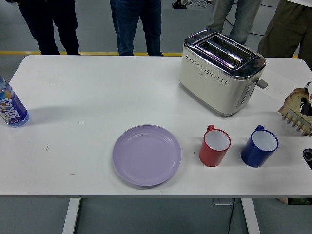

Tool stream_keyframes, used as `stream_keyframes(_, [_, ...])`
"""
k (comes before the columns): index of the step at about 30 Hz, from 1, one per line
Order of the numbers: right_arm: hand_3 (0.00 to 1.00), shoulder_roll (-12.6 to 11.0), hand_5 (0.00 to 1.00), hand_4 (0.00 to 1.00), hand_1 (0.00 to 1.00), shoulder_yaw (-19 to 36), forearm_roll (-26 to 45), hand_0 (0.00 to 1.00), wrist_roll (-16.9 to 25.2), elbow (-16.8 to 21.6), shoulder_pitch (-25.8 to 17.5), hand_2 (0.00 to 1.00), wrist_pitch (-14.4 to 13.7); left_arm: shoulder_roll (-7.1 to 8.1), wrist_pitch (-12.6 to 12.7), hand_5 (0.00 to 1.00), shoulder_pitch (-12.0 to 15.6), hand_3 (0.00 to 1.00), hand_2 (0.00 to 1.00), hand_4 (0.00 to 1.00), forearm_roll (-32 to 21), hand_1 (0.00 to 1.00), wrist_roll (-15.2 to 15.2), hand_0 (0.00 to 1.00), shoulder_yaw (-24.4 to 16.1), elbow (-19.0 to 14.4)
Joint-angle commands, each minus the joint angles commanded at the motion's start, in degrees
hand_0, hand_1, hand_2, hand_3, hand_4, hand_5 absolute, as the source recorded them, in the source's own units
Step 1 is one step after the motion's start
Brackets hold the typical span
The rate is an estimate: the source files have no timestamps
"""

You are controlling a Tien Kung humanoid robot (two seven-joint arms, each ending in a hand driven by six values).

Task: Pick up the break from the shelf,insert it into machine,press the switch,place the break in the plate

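At the right edge of the frame, low down, only a small black part of the right hand (307, 155) shows; whether its fingers are released or clenched cannot be told. Left hand: out of view.

Just above it, also cut by the right edge, a slice of bread (295, 100) stands upright in a rack (295, 120) with pale, toothed prongs. Crust brown, face light. Something white and red sits against the edge beside it; too cropped to identify.

Left of the hand, a blue mug (259, 146), glossy, white inside, nothing in it. Beside it, apart, a red mug (214, 145), same shape, also white inside and holding nothing; both handles point away from the camera.

Behind the mugs, the toaster (220, 72): cream body, rows of small perforations, polished chrome top with two long slots, a lever on its right end. No bread visible in the slots.

Further left, a round lavender plate (146, 154), smooth, shallow rim, bare.

Far left edge, a clear plastic bottle (10, 106) with a blue label.

Tabletop (97, 92) white, matte. Several people's legs (136, 24) stand along the far side.
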Motion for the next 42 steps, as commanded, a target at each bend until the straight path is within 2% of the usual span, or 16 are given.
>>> stream_keyframes(24, [0.546, -4.3, 0.002, 0.465, 0.348, 1.1, 0.0, 0.265, 0.0, 5.8, 1.7, 0.508, 1.2, 0.15, 0.0, 0.998, -0.1, 0.731, 0.62, 0.597, -0.4, 0.472, -0.1, 0.362, 0.1, 0.0])
stream_keyframes(42, [0.544, -6.3, 0.002, 0.472, 0.34, 1.7, 0.6, 0.25, 0.0, 9.3, 3.0, 0.505, 3.3, 0.31, 0.0, 0.998, -0.1, 0.732, 0.62, 0.597, -0.2, 0.473, -0.1, 0.364, 0.0, 0.0])
